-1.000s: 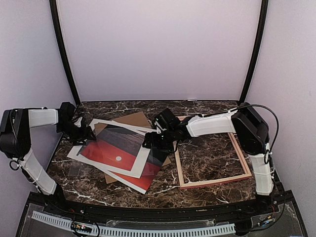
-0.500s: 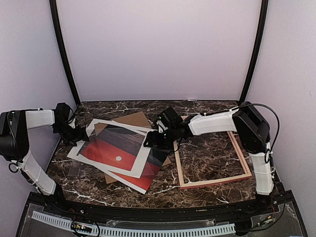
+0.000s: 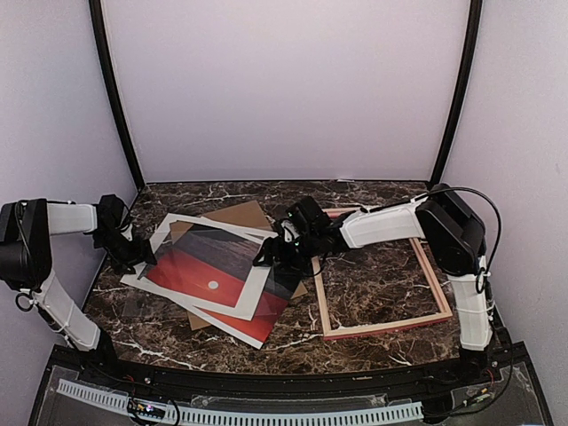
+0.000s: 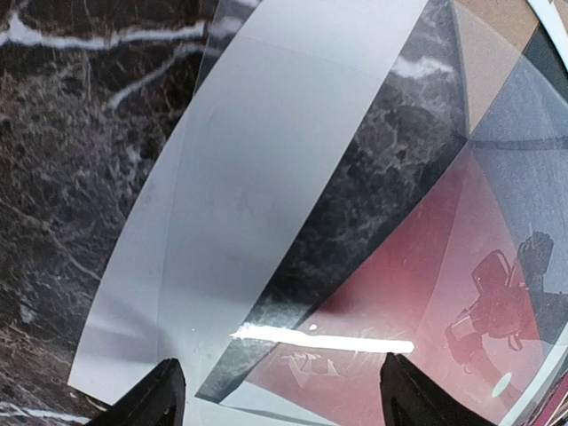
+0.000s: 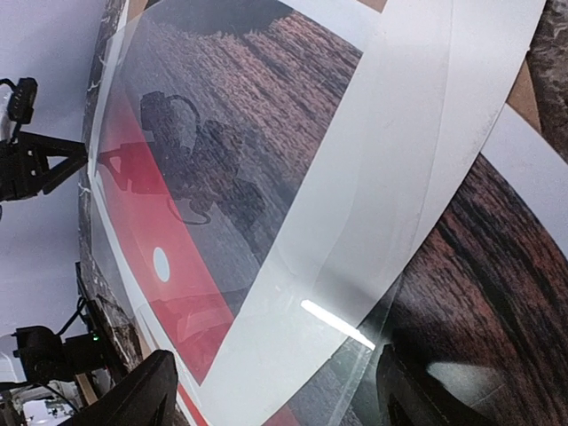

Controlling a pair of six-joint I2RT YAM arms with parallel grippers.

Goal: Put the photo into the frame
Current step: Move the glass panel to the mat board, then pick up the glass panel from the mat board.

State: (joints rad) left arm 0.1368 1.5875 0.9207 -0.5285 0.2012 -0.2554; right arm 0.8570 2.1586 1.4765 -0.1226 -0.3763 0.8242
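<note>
The photo point(image 3: 209, 266), a red sunset with a white sun and white border, lies tilted left of centre on the marble table. A clear glossy sheet point(image 4: 266, 177) lies over it. The frame point(image 3: 382, 327), of thin pink wood, lies flat to the right with marble showing through it. My left gripper point(image 3: 138, 256) hovers open at the photo's left corner; in the left wrist view the gripper point(image 4: 288, 404) straddles the sheet's edge. My right gripper point(image 3: 269, 256) is open over the photo's right edge, and in its own view the gripper point(image 5: 280, 395) holds nothing above the white border point(image 5: 355, 231).
A brown cardboard board point(image 3: 244, 216) lies under the photo's far side. The same red photo point(image 3: 257, 319) pokes out beneath its white border toward the near edge. Side walls stand close to both arms.
My left gripper has drawn back to the left, still over the photo's corner. The right gripper has shifted only slightly over the photo's right edge. Photo and frame have not moved.
</note>
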